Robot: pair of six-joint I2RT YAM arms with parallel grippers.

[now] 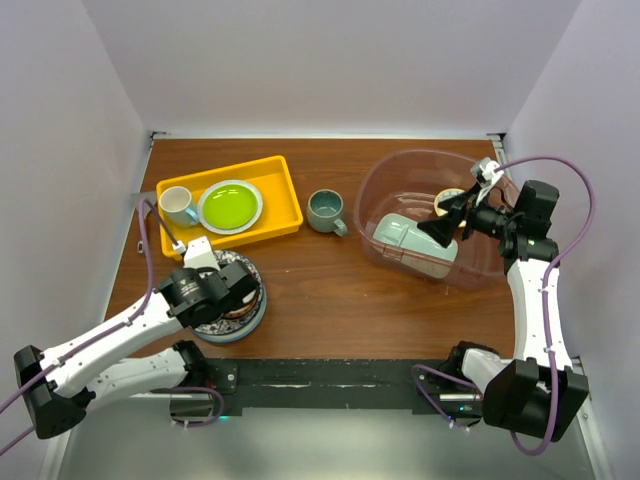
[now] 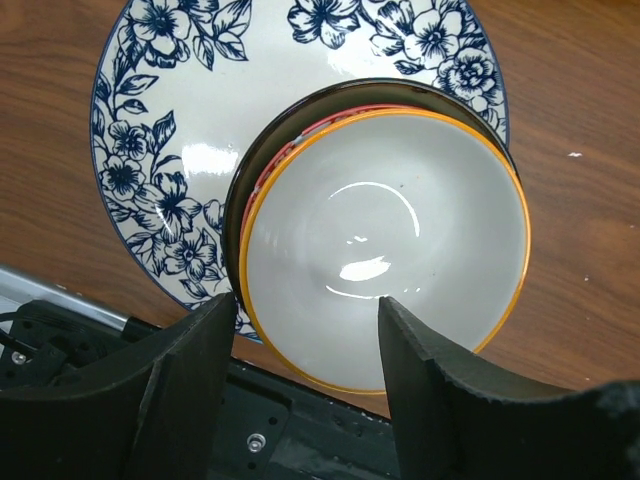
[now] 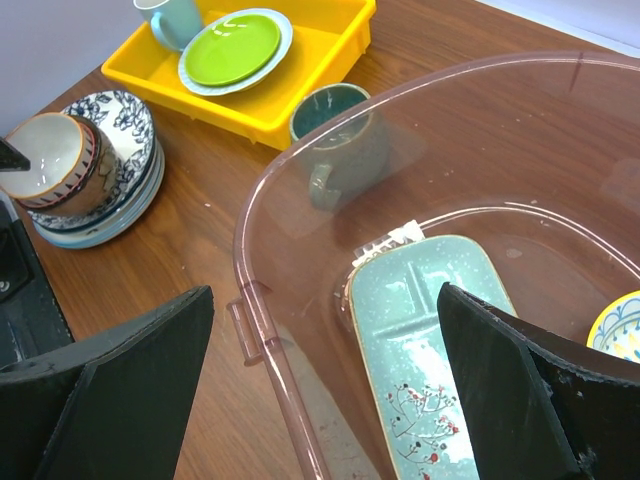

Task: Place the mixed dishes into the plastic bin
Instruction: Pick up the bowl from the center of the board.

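A white-inside bowl with an orange rim sits stacked on a blue-patterned plate at the table's front left. My left gripper is open just above it. One finger is outside the bowl's near wall and the other is over its inside. The plastic bin stands at the right, with a mint-green divided tray and a small yellow-rimmed bowl in it. My right gripper hangs open and empty over the bin, above the tray. A grey-green mug stands upright between the bin and the yellow tray.
A shallow yellow tray at the back left holds a lime-green plate and a pale mug. White walls close in the table on three sides. A black base strip runs along the near edge.
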